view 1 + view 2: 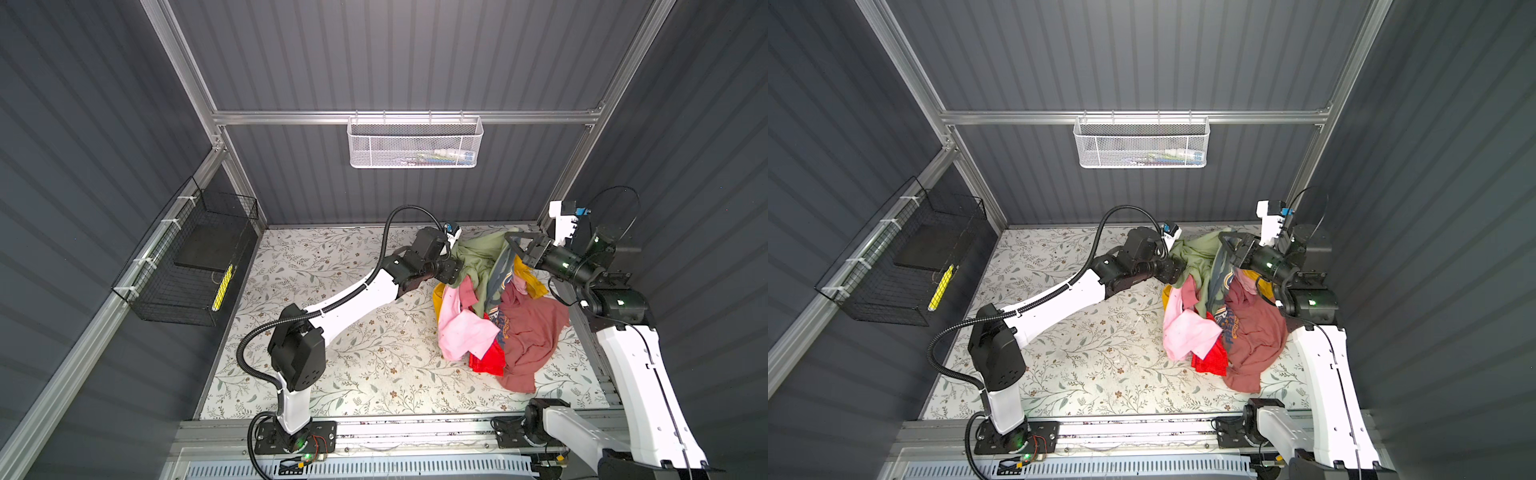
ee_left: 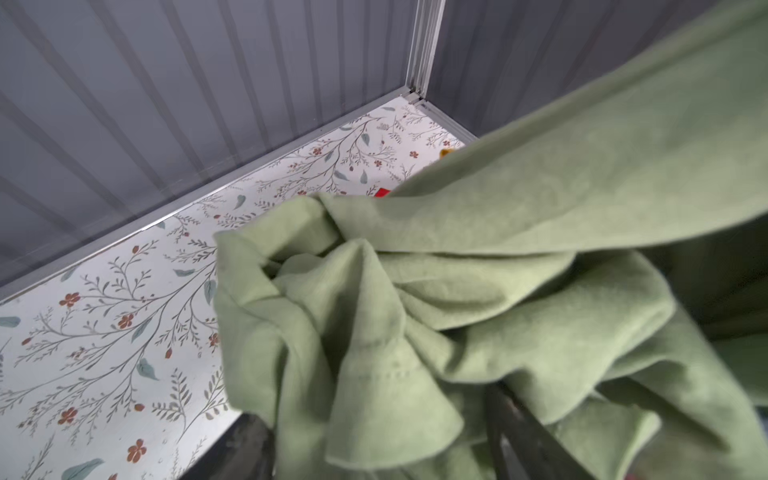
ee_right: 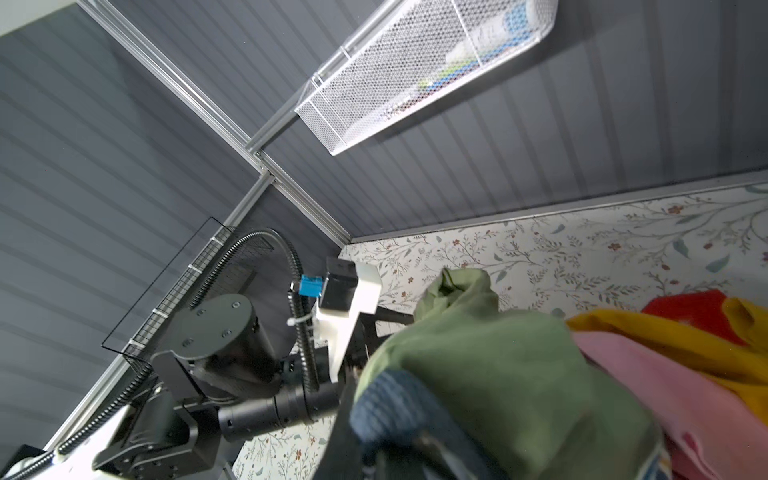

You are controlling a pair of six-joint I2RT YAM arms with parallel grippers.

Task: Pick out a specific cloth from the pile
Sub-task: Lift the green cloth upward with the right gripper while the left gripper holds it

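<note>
The cloth (image 1: 478, 257) (image 1: 1196, 253) is pale sage green and lifted off the back of the pile (image 1: 532, 332), stretched between my two grippers. My right gripper (image 1: 514, 246) (image 1: 1225, 246) (image 3: 399, 453) is shut on the cloth's grey-blue ribbed trim (image 3: 399, 407), holding it above the table. At the cloth's left end my left gripper (image 1: 455, 266) (image 1: 1179, 270) (image 2: 382, 449) is open, its fingers (image 2: 523, 436) spread wide with loose green folds (image 2: 374, 374) hanging between them. Pink (image 1: 465, 328), maroon, red (image 1: 486, 361), mustard (image 1: 534, 284) and navy-print garments lie below.
The pile sits on the right side of the floral table (image 1: 353, 353), from the middle toward the front edge. A white mesh basket (image 1: 415, 141) hangs on the back wall. A black wire basket (image 1: 191, 266) is on the left wall.
</note>
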